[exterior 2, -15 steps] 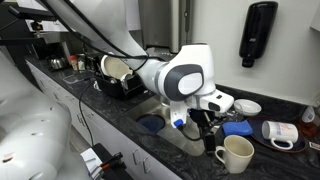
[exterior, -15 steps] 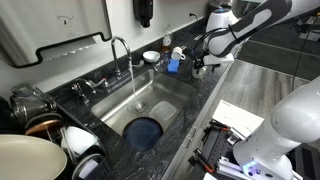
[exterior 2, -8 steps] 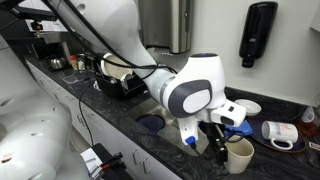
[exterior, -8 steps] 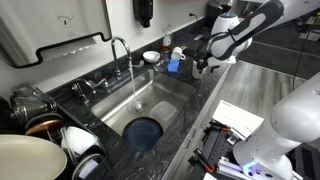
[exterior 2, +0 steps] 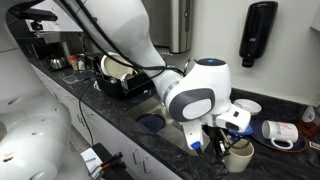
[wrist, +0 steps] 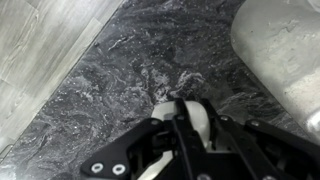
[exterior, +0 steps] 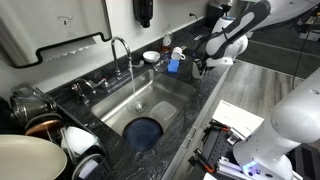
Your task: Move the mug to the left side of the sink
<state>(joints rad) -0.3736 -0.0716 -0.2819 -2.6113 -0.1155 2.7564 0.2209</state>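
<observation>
The cream mug [exterior 2: 241, 157] stands upright on the dark stone counter, to the right of the sink [exterior 2: 152, 112] in that exterior view. My gripper [exterior 2: 223, 148] reaches down onto its near side, closing on the mug's handle. In the wrist view the fingers sit close together, and between them at the gripper [wrist: 195, 103] shows a strip of the cream mug [wrist: 197, 120]. In an exterior view the gripper [exterior: 199, 68] hangs over the counter beyond the steel sink [exterior: 165, 95] and partly hides the mug.
A chrome faucet [exterior: 120, 50] runs water into the basin, where a blue round thing [exterior: 143, 131] lies. A blue sponge [exterior: 174, 66] and small dish [exterior: 150, 57] sit behind. Stacked dishes [exterior: 50, 140] crowd the near counter. A white mug on its side [exterior 2: 278, 131] lies close by.
The arm has shifted a little above the mug and come down onto it. The jaws went from open to nearly shut on its handle.
</observation>
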